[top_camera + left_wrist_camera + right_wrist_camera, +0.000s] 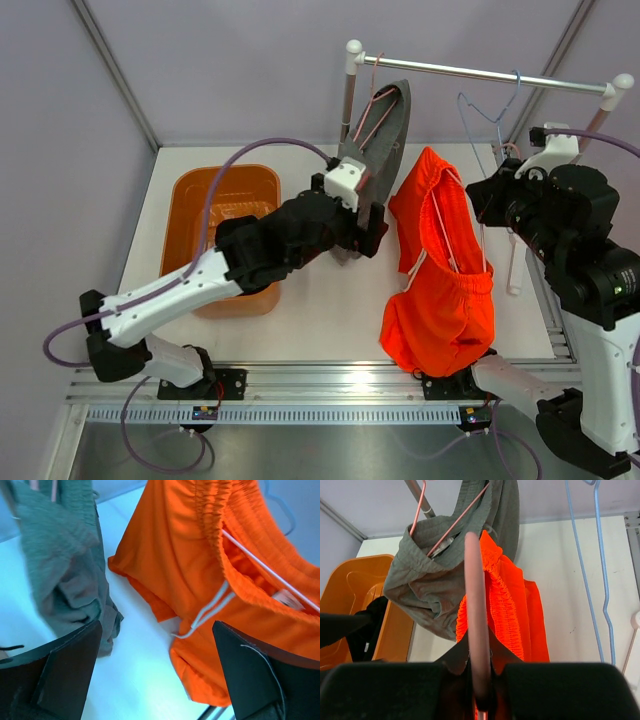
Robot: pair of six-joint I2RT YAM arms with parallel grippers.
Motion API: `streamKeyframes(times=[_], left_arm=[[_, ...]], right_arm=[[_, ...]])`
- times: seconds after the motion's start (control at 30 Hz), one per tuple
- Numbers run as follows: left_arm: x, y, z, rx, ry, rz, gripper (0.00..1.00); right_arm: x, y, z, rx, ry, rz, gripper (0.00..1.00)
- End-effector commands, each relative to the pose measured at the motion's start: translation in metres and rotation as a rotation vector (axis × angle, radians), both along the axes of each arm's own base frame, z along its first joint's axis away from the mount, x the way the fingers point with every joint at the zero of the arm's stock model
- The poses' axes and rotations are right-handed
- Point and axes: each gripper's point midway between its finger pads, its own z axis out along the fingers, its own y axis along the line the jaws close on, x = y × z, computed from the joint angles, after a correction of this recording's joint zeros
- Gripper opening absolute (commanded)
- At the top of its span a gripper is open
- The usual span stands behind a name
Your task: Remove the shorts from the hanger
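Hanging limp from a pink wire hanger [375, 108] on the white rail [480, 72], ribbed grey shorts [386, 140] crowd the left pincer [156, 645], gaping wide and empty, while the right pincer [479, 682] clamps a smooth pink hanger bar [475, 605] draped with gathered orange shorts [445, 290], blue wire hanger [488, 108] beside, orange plastic tub [200, 200] far left.

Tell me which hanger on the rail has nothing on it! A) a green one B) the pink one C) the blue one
C: the blue hanger hangs bare on the rail, while the pink hanger there carries the grey shorts.
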Motion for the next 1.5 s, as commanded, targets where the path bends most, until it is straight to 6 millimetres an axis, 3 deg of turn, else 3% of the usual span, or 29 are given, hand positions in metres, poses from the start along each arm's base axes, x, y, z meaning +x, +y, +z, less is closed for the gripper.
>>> streamKeyframes(times=[0.0, 0.03, 0.1, 0.13, 0.27, 0.47, 0.7, 0.9, 1.03, 1.17, 1.23, 1.4, 1.47], left_arm=[[0.024, -0.018, 0.023, -0.038, -0.067, 0.098, 0.96], [0.028, -0.03, 0.015, -0.022, -0.063, 0.09, 0.96], [0.03, -0.044, 0.028, -0.056, -0.082, 0.076, 0.96], [0.033, -0.055, 0.02, -0.037, -0.076, 0.069, 0.96], [0.035, -0.074, 0.026, -0.066, -0.102, 0.058, 0.96], [0.032, -0.091, 0.014, -0.071, -0.096, 0.036, 0.96], [0.039, -0.104, -0.006, -0.031, -0.085, 0.045, 0.96], [0.046, -0.103, -0.012, -0.01, -0.092, 0.085, 0.91], [0.053, -0.099, -0.018, 0.028, -0.093, 0.136, 0.74], [0.059, -0.094, -0.022, 0.067, -0.099, 0.168, 0.51], [0.062, -0.094, -0.024, 0.085, -0.098, 0.173, 0.29], [0.071, -0.091, -0.029, 0.115, -0.087, 0.192, 0.0], [0.076, -0.087, -0.029, 0.118, -0.087, 0.207, 0.0]], right_arm=[[-0.006, 0.011, -0.004, 0.029, 0.008, 0.061, 0.0], [-0.007, 0.011, -0.006, 0.024, 0.012, 0.062, 0.0], [-0.009, 0.01, -0.012, 0.018, 0.026, 0.06, 0.0], [-0.008, 0.011, -0.013, 0.02, 0.03, 0.066, 0.0], [-0.008, 0.021, -0.023, 0.038, 0.062, 0.11, 0.0], [-0.003, 0.033, -0.035, 0.046, 0.103, 0.154, 0.0], [-0.003, 0.041, -0.03, 0.066, 0.094, 0.185, 0.0], [-0.006, 0.044, -0.027, 0.074, 0.094, 0.201, 0.0], [-0.01, 0.043, -0.022, 0.081, 0.079, 0.204, 0.0], [-0.016, 0.044, -0.018, 0.084, 0.073, 0.22, 0.0], [-0.02, 0.044, -0.013, 0.092, 0.064, 0.23, 0.0], [-0.031, 0.043, -0.003, 0.1, 0.047, 0.248, 0.0], [-0.035, 0.041, -0.002, 0.098, 0.046, 0.249, 0.0]])
